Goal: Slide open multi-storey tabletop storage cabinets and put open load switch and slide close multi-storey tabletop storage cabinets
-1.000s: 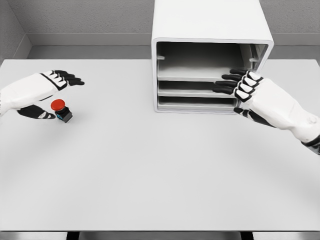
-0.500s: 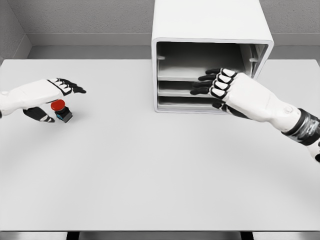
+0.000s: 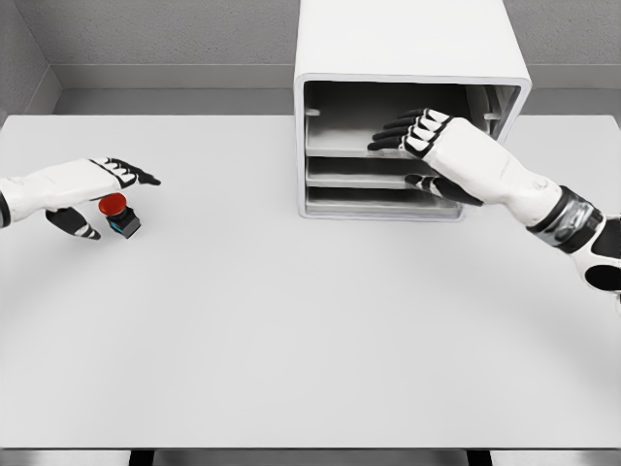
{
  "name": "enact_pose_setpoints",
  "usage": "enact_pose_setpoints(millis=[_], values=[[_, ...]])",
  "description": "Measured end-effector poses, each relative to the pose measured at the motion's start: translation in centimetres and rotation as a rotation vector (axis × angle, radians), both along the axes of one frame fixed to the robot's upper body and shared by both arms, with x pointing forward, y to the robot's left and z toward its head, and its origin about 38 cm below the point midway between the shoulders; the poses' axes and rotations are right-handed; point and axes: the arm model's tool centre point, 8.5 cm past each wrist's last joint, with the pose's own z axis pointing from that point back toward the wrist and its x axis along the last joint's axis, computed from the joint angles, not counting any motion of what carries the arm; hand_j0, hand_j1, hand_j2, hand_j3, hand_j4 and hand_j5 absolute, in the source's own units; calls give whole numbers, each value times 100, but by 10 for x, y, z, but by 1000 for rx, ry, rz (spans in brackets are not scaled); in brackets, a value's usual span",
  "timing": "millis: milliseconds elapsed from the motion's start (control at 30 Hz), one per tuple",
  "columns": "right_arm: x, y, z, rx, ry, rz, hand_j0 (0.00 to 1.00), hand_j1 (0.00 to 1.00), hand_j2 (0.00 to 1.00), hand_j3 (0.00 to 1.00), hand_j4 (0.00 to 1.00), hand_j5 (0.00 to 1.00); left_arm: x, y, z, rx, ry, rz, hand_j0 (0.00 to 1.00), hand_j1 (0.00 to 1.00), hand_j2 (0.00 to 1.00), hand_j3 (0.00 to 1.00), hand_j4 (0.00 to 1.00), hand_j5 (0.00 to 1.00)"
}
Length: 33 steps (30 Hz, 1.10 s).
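A white storage cabinet stands at the back of the table, its front showing three open shelf levels. My right hand hovers in front of the top shelf, fingers extended toward the left, holding nothing. The load switch, a small black and blue block with a red round cap, sits on the table at the far left. My left hand is around it, fingers stretched above the cap and thumb below to the left, not closed on it.
The grey table spreads wide in front of the cabinet. A grey wall runs behind the table.
My right hand moved left and up, from the lower right corner of the cabinet front to the top shelf level. The left hand shifted slightly lower over the switch.
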Motion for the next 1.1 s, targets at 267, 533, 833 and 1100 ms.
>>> enact_pose_setpoints(millis=[267, 533, 833, 1100], values=[[17, 9, -14, 13, 39, -18, 79, 79, 79, 79, 79, 79, 2, 0, -7, 12, 22, 1, 87, 87, 87, 87, 87, 87], [25, 18, -30, 15, 84, -25, 79, 79, 79, 79, 79, 79, 2, 1, -12, 18, 35, 6, 79, 79, 79, 79, 79, 79], [38, 21, -36, 13, 102, -45, 79, 79, 79, 79, 79, 79, 2, 2, -12, 19, 37, 8, 62, 62, 62, 62, 62, 62], [39, 18, -48, 0, 130, -58, 80, 80, 80, 80, 80, 80, 2, 3, -11, 20, 35, 9, 52, 52, 52, 52, 52, 52]])
